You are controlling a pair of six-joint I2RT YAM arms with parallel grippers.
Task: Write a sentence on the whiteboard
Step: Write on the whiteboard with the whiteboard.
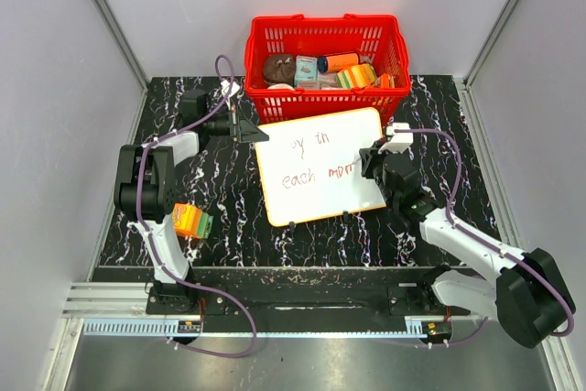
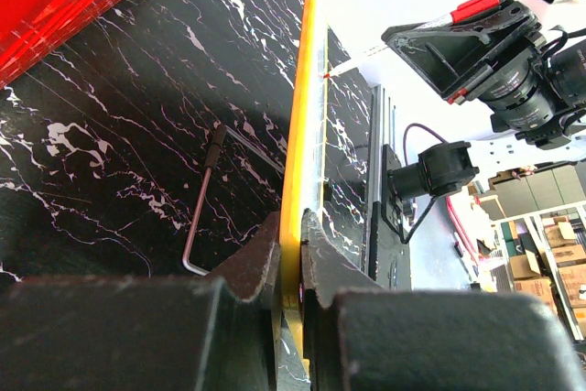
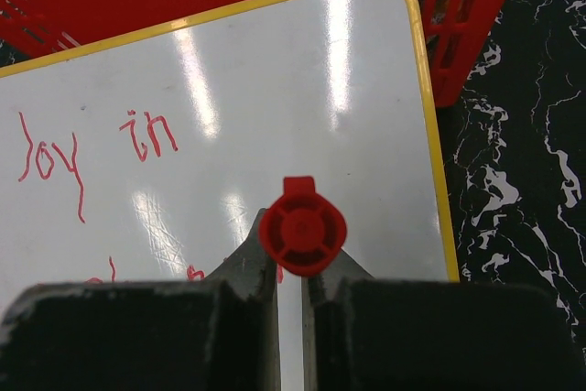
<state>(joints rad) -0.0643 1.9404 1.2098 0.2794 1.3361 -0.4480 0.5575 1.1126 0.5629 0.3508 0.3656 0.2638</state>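
The whiteboard (image 1: 341, 135) lies tilted on the black marbled table in front of the red basket. The sentence (image 1: 311, 160) is in thin red letters, "joy in" above "each mom". My left gripper (image 1: 255, 133) is shut on the board's yellow rim (image 2: 298, 125) at its upper left corner. My right gripper (image 1: 373, 160) is shut on a red marker (image 3: 302, 229) over the board's right part. In the left wrist view the marker (image 2: 474, 8) slants down with its tip on the white surface. The right wrist view shows "Joy in" (image 3: 92, 148) at its left.
A red basket (image 1: 325, 32) with several small items stands just behind the board. An orange and green box (image 1: 192, 221) sits by the left arm. A thin metal wire stand is behind the board.
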